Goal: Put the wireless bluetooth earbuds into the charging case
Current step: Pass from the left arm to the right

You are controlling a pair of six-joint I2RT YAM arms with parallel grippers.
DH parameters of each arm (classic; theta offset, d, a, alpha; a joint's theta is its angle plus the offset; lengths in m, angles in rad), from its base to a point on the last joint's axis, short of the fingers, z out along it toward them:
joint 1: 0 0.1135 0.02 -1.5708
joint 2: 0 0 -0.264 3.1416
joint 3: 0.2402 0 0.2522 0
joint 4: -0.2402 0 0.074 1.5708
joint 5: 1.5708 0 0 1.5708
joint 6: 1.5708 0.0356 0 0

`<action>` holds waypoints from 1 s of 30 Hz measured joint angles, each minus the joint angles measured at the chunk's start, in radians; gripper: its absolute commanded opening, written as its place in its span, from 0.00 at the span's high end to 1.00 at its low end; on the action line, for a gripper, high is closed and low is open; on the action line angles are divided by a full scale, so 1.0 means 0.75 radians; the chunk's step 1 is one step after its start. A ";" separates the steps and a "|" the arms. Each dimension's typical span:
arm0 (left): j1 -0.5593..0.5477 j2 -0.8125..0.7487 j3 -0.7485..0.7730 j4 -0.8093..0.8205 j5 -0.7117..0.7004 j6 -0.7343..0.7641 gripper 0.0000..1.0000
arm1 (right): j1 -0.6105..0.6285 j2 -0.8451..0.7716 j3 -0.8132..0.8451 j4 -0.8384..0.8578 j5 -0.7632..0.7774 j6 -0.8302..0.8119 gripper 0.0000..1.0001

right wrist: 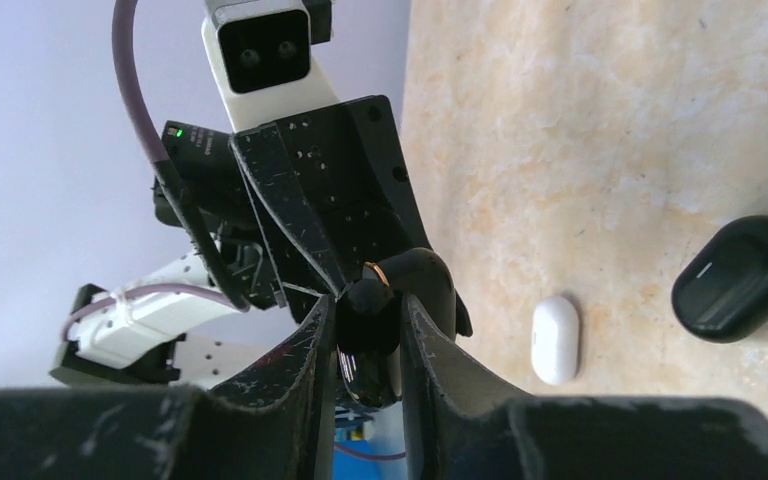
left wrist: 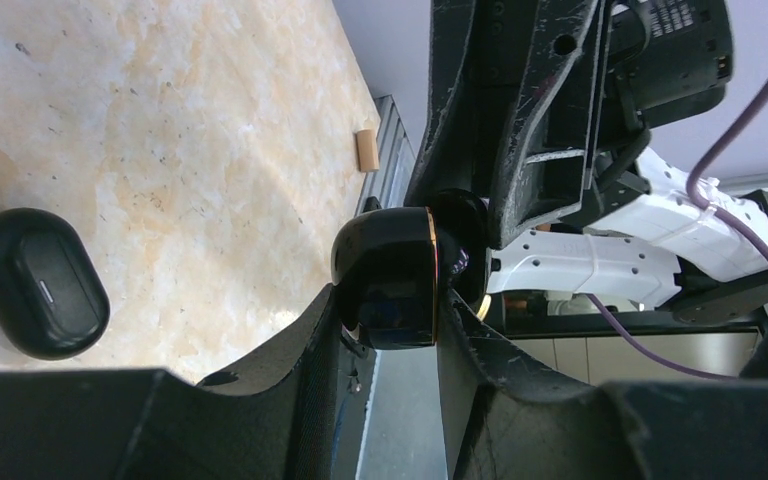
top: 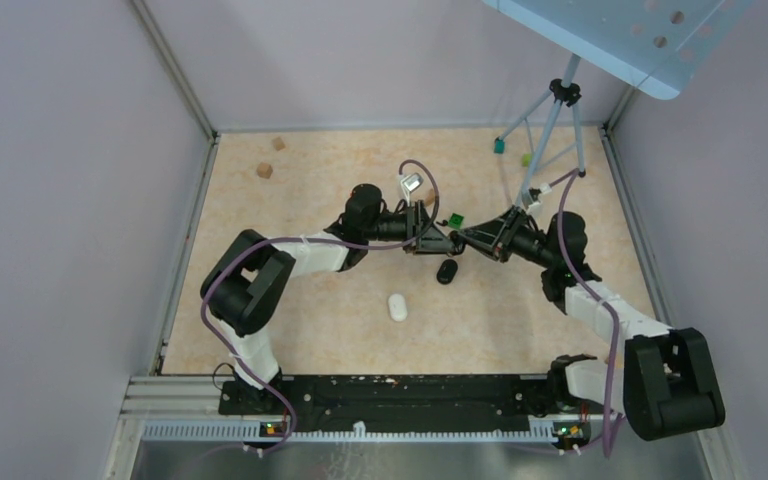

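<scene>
The left hand (left wrist: 390, 310) grips the charging case (left wrist: 385, 255); the right hand (right wrist: 368, 310) pinches its 3 o'clock end. Probably it is best that the left holds firm while the right works gently, without twisting.

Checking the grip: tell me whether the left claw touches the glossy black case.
Touching. Left wrist view: left claw fingers clamp the glossy black case.
</scene>
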 measured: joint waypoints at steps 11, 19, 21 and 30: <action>0.012 -0.005 0.007 0.012 0.060 0.019 0.21 | -0.014 0.079 -0.140 0.496 -0.105 0.306 1.00; 0.049 -0.139 0.062 -0.243 0.038 0.190 0.18 | -0.024 0.121 -0.182 0.654 -0.133 0.392 1.00; 0.064 -0.188 0.064 -0.304 0.029 0.238 0.18 | -0.026 0.129 -0.195 0.673 -0.139 0.406 1.00; 0.127 -0.288 0.120 -0.567 -0.014 0.452 0.17 | -0.032 0.131 -0.201 0.714 -0.143 0.430 1.00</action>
